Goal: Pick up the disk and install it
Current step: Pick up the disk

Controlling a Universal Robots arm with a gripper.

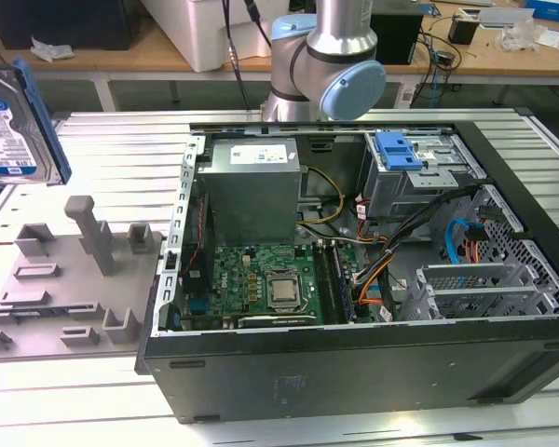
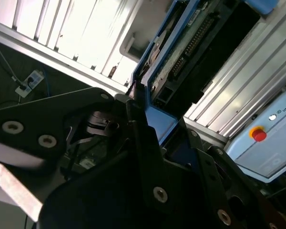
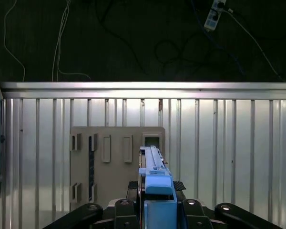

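Observation:
The disk (image 1: pixel 14 121) hangs in the air at the exterior view's far left, above the grey fixture plate (image 1: pixel 65 279); its white-and-blue label faces the camera and a blue frame edges it. In both wrist views my gripper (image 3: pixel 156 193) is shut on the disk (image 3: pixel 155 167), which stands edge-on between the black fingers (image 2: pixel 138 124). In the second wrist view the disk's (image 2: pixel 181 52) circuit-board side and connector show. The fixture plate (image 3: pixel 114 157) lies directly below the held disk in the first wrist view.
An open computer case (image 1: pixel 354 279) lies on the slatted aluminium table (image 1: pixel 121 158), with a grey drive cage (image 1: pixel 419 177) topped by a blue bracket (image 1: pixel 398 149) at its back right. The arm's base (image 1: pixel 321 65) stands behind the case. A control box with a red button (image 2: pixel 259 134) is nearby.

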